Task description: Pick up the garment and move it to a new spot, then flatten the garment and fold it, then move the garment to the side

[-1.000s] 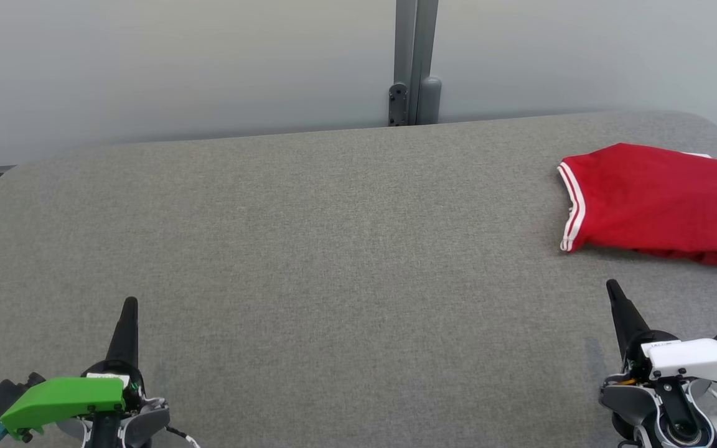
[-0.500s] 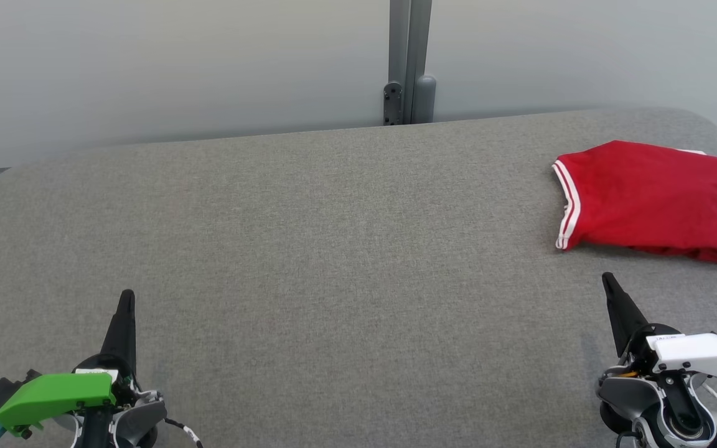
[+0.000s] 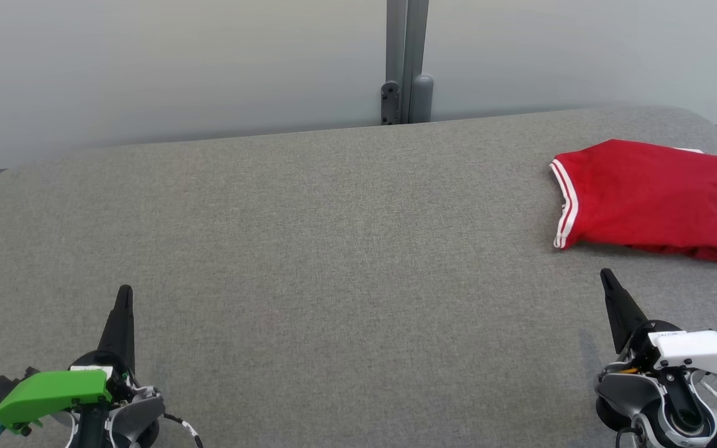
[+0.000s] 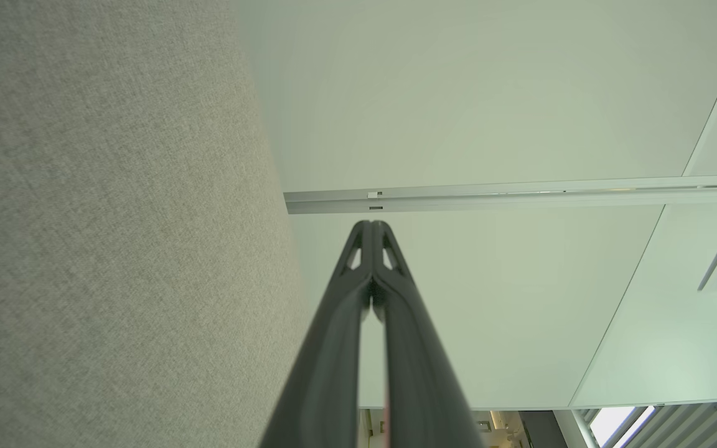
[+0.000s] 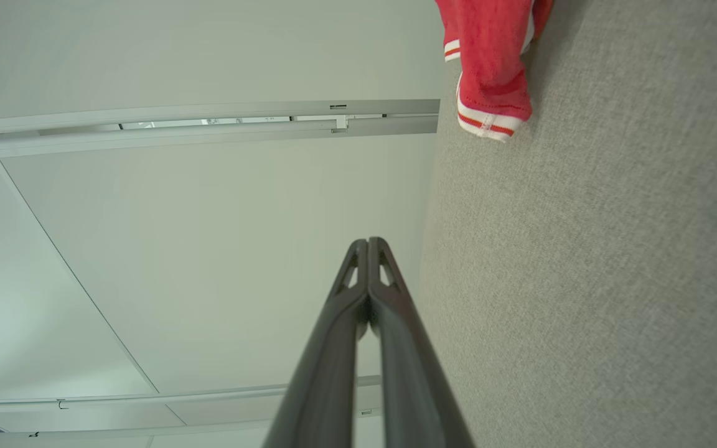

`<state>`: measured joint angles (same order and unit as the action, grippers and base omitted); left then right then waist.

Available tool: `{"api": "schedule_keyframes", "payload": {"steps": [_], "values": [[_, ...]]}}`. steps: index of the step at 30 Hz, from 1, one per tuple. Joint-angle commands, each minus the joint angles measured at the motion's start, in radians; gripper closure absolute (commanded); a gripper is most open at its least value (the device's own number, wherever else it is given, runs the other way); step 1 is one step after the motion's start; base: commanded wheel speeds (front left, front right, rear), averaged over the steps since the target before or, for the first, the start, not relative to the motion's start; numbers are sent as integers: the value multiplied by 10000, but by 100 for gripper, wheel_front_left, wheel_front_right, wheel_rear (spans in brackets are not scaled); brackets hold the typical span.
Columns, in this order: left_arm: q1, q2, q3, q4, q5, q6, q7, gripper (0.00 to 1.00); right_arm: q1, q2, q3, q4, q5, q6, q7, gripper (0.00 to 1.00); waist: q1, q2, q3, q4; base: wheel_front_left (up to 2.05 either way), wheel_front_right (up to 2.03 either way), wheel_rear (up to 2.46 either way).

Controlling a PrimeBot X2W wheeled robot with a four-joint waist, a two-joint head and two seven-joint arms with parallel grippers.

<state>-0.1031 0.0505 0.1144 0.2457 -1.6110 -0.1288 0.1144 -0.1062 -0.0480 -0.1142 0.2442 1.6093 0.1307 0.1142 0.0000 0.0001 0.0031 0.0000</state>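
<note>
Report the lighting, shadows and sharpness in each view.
Head view: soft, even light with no glare; a thin shadow under the shirt's near edge; the table weave is sharp. Left wrist view: rolled sideways, table at left, shut jaws softer toward the bottom edge. Right wrist view: table at right, shirt crisp at the top, no glare.
</note>
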Motion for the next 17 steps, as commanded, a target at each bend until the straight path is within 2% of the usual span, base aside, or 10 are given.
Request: {"api": "schedule_keyframes", "payload": {"steps": [1, 17], "values": [[-116, -2, 28, -18, -22, -35, 40, 100, -68, -43, 8, 22, 67, 0, 37, 100, 0, -1, 0, 1, 0, 0, 0], [-116, -3, 29, -19, -21, -35, 41, 100, -67, -43, 9, 21, 68, 0, 36, 100, 0, -1, 0, 1, 0, 0, 0]]}}
